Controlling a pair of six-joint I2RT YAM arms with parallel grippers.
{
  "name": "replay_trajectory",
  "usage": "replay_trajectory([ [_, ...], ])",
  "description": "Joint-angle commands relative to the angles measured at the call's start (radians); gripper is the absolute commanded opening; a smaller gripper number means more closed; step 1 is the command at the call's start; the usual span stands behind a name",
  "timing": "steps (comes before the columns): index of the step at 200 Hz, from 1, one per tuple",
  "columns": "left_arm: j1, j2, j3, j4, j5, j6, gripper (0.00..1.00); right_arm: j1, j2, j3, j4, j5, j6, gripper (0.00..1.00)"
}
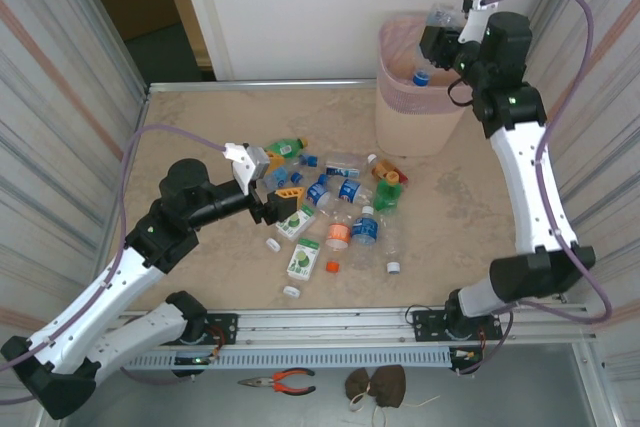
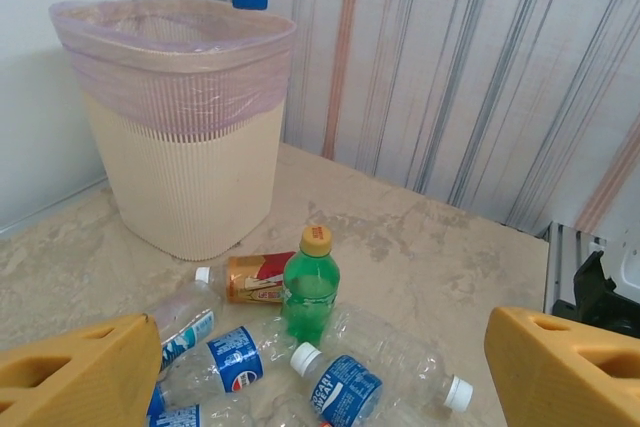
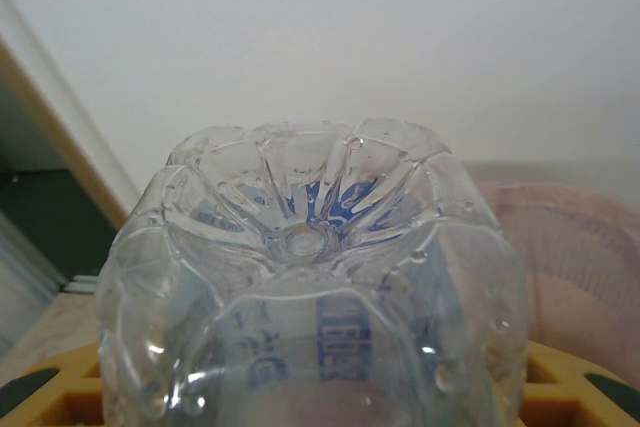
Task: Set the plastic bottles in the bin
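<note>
Step in hand: drop-off of 1 bottle into the bin [image 1: 402, 119].
Right gripper [image 1: 438, 39]: clamped on a clear bottle [image 3: 310, 277], blue cap down, directly above the bin mouth.
Left gripper [image 1: 283, 197]: jaws apart, empty, high over the bottle pile [image 1: 345, 209] on the table [image 1: 200, 127].
Next move, right: part the jaws with the bottle inside the rim line.
Next move, left: descend and close across 1 bottle body.

left hand [image 1: 285, 197]: raised, jaws wide apart | right hand [image 1: 442, 39]: raised, clamping bottle [image 3: 310, 277]
</note>
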Motion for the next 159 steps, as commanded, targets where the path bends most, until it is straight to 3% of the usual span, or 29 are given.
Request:
replay_trajectory([
  [1, -0.002, -0.008, -0.012, -0.007, -0.02, -0.017, 0.84, -0.034, 0.096, 0.119, -0.059, 0.055, -0.039, 0.47],
  [73, 0.002, 0.021, -0.019, -0.017, -0.042, -0.025, 0.84, -0.055, 0.512, 0.596, -0.404, 0.117, -0.089, 0.47],
  [159, 0.004, 0.041, -0.033, -0.019, -0.032, -0.025, 0.84, -0.069, 0.72, 0.639, -0.558, 0.04, -0.076, 0.48],
])
